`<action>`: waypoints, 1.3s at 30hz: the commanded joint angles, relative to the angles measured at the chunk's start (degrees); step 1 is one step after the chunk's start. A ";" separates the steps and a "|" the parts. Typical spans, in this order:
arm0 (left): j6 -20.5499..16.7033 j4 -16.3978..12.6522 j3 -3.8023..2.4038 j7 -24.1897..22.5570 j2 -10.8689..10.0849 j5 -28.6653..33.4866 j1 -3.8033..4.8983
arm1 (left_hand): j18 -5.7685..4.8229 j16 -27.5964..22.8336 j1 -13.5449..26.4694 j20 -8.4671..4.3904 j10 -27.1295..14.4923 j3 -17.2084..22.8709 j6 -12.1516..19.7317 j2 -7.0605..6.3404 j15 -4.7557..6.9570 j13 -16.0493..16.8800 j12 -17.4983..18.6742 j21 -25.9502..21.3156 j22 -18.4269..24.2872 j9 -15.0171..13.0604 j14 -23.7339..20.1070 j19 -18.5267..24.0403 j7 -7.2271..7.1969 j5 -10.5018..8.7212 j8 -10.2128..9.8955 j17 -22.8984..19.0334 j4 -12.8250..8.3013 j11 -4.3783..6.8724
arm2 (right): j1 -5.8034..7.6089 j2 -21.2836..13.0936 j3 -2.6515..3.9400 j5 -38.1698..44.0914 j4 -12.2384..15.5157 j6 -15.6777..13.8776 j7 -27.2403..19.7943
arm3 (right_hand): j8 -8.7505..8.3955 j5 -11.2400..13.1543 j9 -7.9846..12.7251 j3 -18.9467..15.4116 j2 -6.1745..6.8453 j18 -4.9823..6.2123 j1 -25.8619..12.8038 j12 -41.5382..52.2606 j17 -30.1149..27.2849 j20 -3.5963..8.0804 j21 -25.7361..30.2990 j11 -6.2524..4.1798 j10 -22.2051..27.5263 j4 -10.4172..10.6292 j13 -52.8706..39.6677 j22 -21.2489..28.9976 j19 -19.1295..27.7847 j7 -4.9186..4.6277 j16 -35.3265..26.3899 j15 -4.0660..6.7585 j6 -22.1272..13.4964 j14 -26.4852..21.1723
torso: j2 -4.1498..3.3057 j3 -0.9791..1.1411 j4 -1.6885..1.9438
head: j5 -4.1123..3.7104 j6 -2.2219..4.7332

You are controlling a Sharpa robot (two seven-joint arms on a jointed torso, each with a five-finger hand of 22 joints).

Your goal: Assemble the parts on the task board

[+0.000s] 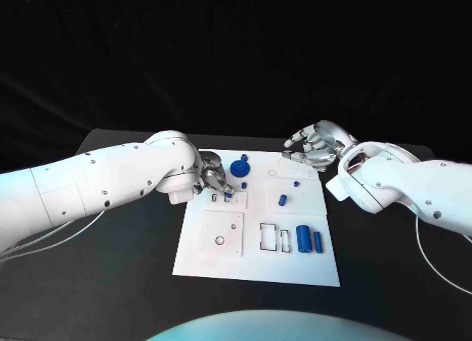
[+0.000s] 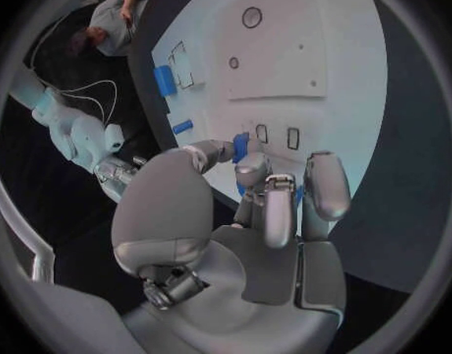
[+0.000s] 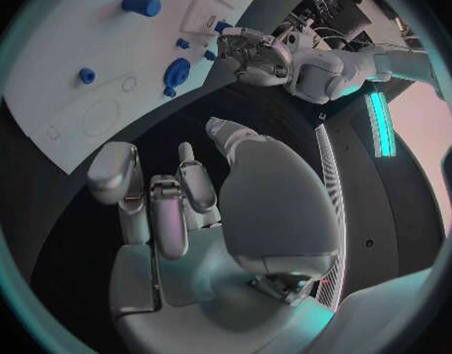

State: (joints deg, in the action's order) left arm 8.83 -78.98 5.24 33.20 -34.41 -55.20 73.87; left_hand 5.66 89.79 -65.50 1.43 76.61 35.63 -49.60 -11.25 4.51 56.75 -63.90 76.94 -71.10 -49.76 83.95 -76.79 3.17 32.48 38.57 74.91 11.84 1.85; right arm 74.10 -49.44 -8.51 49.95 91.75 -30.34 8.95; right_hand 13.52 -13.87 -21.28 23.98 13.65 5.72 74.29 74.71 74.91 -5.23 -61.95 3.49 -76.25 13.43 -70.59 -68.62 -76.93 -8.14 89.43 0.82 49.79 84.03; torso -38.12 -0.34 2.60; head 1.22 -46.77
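The white task board [image 1: 258,252] lies in the middle of the black table. My left hand [image 1: 214,180] hangs over its far left part and pinches a small blue part [image 2: 241,145] between thumb and finger, just above two small slots [image 2: 262,134]. A blue gear [image 1: 240,168] stands beside that hand. Two small blue pegs [image 1: 282,200] stand mid-board. A blue cylinder [image 1: 303,238] and a blue bar [image 1: 318,241] lie at the near right. My right hand [image 1: 314,148] hovers over the board's far right corner, fingers loosely bent and holding nothing.
The near left of the board carries a raised square plate with a round hole [image 1: 221,240]. An empty rectangular recess [image 1: 268,236] lies beside the cylinder. Bare black table [image 1: 133,263] surrounds the board on both sides.
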 commanded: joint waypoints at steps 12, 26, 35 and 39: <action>2.63 0.20 0.01 0.89 0.77 -6.99 -0.66 | -0.87 0.21 -0.01 0.03 0.53 11.36 -1.07 0.59 0.49 0.12 -0.39 0.25 -0.11 -0.11 6.05 -0.32 -0.69 0.59 0.31 15.09 -11.91 0.03 | -0.21 0.12 0.00 0.50 0.04 0.86 -0.07 | 0.35 -0.21 -0.09 0.25 -0.07 0.83 -0.46 -0.24 12.71 -0.10 0.29 -0.14 0.37 0.21 0.05 0.01 0.33 0.03 -0.35 -0.13 -0.26 5.33 | -0.14 0.09 -0.15 | 0.35 0.06; 3.90 0.98 0.01 1.51 1.24 -7.18 -0.82 | -0.89 0.21 0.21 0.03 0.50 11.32 -1.13 0.57 0.47 -0.12 -0.22 0.27 -0.17 -0.13 6.05 -0.33 -0.69 0.74 0.34 15.09 -11.88 -0.01 | -0.22 0.08 0.00 0.50 0.08 0.97 0.07 | 0.43 -0.32 -0.12 0.33 -0.09 0.86 -0.54 -0.29 12.69 -0.11 0.44 -0.14 0.43 0.31 0.13 0.10 0.40 0.03 -0.36 -0.13 -0.31 5.32 | -0.14 0.06 -0.03 | 0.05 -0.22; 3.81 1.32 0.01 1.29 1.82 -7.20 -1.43 | -0.91 0.21 0.28 0.03 0.59 11.30 -1.14 0.56 0.46 0.02 -0.34 0.31 -0.25 -0.14 6.05 -0.38 -0.69 0.78 0.35 15.09 -11.87 -0.02 | -0.23 0.07 0.00 0.50 0.08 0.97 0.07 | 0.43 -0.32 -0.12 0.33 -0.09 0.86 -0.54 -0.29 12.69 -0.11 0.44 -0.14 0.43 0.31 0.13 0.10 0.40 0.03 -0.36 -0.13 -0.31 5.32 | -0.13 0.04 -0.10 | 0.03 -0.35; 3.76 1.34 0.02 1.25 1.95 -7.20 -1.52 | -0.91 0.21 0.44 0.03 0.71 11.29 -1.20 0.57 0.45 0.08 -0.40 0.31 -0.26 -0.16 6.05 -0.36 -0.72 1.01 0.39 15.09 -11.88 -0.02 | -0.23 0.04 0.00 0.50 0.10 0.99 0.07 | 0.43 -0.32 -0.12 0.33 -0.09 0.86 -0.54 -0.29 12.69 -0.11 0.44 -0.14 0.43 0.31 0.13 0.10 0.40 0.03 -0.36 -0.13 -0.31 5.32 | -0.11 0.07 -0.08 | 0.02 -0.40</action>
State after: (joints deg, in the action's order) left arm 11.34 -77.66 5.07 34.28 -32.60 -62.07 72.69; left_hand 5.69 89.79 -65.28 1.43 77.01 35.48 -50.02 -11.02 4.50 56.76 -64.12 76.93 -71.30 -49.91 83.95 -76.79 3.16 33.20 39.06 74.91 11.69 1.83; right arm 73.90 -49.41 -8.51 49.95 91.77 -30.16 9.02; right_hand 13.74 -13.87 -21.31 24.22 13.65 5.72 74.29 74.71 74.90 -5.23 -61.69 3.49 -76.25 13.67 -70.51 -68.57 -76.93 -8.14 89.43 0.82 49.79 84.03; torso -38.24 -0.29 2.53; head 1.21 -47.12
